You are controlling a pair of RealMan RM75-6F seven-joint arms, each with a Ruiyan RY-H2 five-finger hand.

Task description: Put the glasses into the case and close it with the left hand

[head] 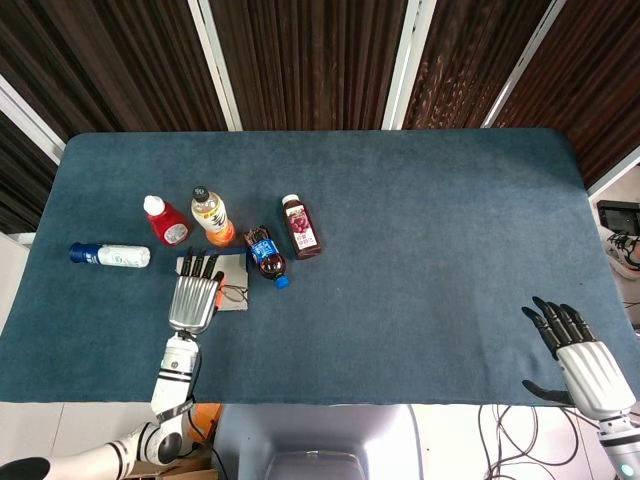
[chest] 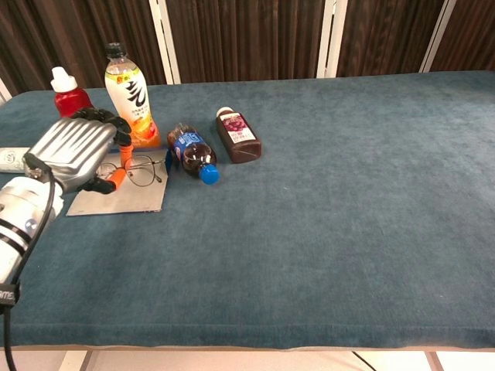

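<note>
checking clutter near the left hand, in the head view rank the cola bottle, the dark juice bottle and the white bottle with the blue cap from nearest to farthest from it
From the left hand, in the head view:
1. Cola bottle, lying just to the hand's right, beside the case.
2. White bottle with the blue cap, lying to the hand's left near the table edge.
3. Dark juice bottle, lying further right, beyond the cola bottle.

Left hand (chest: 73, 151) holding glasses (chest: 138, 171) above the open case (chest: 124, 195).

Pinched between orange fingertips (lenses pointing toward the blue-capped bottle (chest: 192, 154), just right of the case); red bottle (chest: 71, 97) and orange bottle (chest: 129, 95) behind the case.
</note>
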